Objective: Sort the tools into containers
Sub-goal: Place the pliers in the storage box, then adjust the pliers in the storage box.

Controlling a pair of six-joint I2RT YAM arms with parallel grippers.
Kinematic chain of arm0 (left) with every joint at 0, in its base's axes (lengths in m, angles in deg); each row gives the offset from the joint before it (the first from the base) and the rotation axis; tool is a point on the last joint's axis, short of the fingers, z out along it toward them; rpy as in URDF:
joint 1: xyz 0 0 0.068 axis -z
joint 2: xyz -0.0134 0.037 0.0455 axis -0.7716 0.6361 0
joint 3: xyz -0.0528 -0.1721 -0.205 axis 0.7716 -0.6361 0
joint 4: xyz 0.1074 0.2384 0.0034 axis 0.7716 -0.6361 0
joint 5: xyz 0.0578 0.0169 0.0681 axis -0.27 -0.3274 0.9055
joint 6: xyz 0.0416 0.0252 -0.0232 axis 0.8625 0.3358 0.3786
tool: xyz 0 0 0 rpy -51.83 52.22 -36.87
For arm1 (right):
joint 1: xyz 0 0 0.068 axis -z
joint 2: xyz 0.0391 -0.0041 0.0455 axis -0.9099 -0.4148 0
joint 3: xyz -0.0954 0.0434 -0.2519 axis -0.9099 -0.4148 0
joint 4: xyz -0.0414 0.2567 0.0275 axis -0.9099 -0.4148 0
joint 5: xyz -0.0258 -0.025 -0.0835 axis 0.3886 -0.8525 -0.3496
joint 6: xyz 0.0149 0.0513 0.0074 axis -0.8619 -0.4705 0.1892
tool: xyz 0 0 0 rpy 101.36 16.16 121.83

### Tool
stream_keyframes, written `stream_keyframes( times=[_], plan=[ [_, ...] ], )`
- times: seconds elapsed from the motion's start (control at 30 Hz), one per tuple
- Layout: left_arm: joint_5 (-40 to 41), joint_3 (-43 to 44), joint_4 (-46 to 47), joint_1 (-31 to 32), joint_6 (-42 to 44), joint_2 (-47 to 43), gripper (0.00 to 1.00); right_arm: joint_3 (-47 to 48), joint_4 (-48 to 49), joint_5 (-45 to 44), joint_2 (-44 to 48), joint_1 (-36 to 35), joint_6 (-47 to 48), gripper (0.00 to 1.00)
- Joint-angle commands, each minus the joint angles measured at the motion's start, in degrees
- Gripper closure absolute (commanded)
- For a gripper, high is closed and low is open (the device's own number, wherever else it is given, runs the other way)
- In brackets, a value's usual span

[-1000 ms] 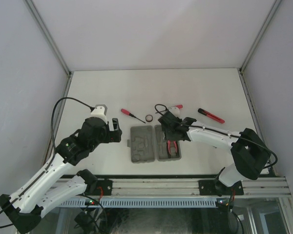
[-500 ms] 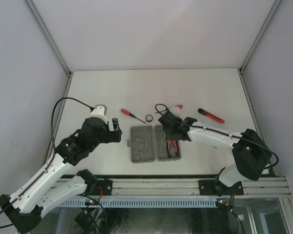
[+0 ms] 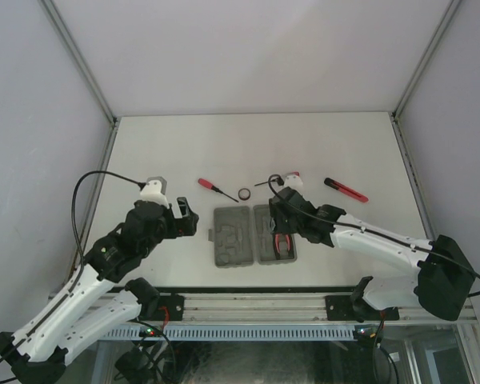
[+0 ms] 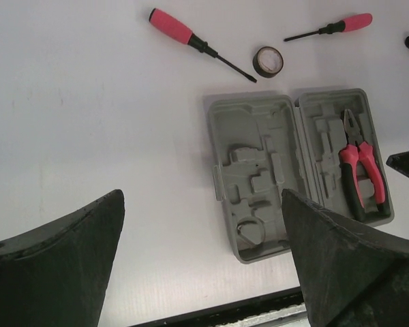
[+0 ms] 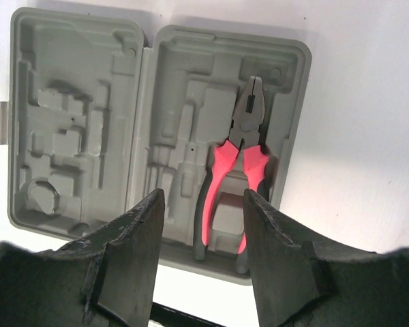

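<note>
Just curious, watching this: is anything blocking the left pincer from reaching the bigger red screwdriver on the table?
Nothing visible does. Only bare table lies between the open left pincer and the screwdriver; the grey case sits just beside that path, not across it.

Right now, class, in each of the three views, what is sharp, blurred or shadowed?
Top external: even light, no glare, faint shadows by the case. Left wrist: case and pliers sharp; the fingers of the left tool dark and blurred. Right wrist: pliers crisp; the fingers of the right tool soft-edged.
</note>
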Motion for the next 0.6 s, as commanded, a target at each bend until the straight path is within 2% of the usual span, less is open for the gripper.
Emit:
stream_keyframes(
  times=[0.0, 0.27, 0.43, 0.57],
  plan=[
    [-0.1, -3.0, 4.6, -0.4, -4.4, -0.5, 0.0, -2.4, 4.1, 1.0, 4.0, -0.2, 1.0, 0.51],
    [-0.9, -5.1, 6.5, -0.4, -4.5, 0.4, 0.0, -6.0, 5.6, 2.1, 9.2, 1.6, -0.4, 0.51],
    [-1.1, -5.6, 6.4, -0.4, -4.4, -0.2, 0.0, -10.9, 13.3, 2.2, 15.4, 2.6, -1.5, 0.48],
    [-0.8, -5.8, 6.1, -0.4, -4.3, -0.9, 0.0, -12.8, 15.4, 2.3, 18.2, 3.7, -1.1, 0.48]
  ],
)
